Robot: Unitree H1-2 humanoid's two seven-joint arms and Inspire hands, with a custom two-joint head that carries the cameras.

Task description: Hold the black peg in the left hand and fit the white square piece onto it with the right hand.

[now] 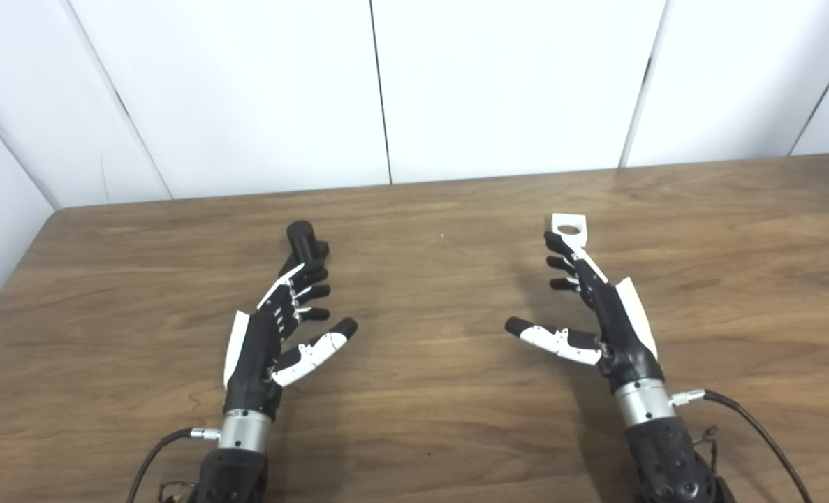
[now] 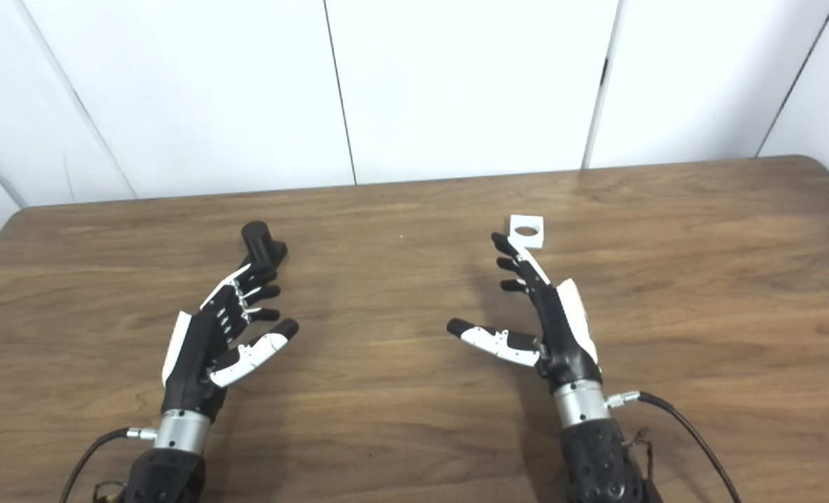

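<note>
The black peg (image 1: 305,242) stands on the wooden table (image 1: 428,293) at the left, just beyond the fingertips of my left hand (image 1: 278,325). The left hand is open and empty, fingers spread, thumb out to the right. The white square piece (image 1: 568,228) with a round hole lies flat on the table at the right, just beyond the fingertips of my right hand (image 1: 592,307). The right hand is open and empty, thumb out to the left. In the right eye view the peg (image 2: 262,241) and the piece (image 2: 526,230) show the same way.
The table's far edge meets a white panelled wall (image 1: 414,84). The left table corner (image 1: 58,216) is rounded. Cables run from both wrists at the bottom.
</note>
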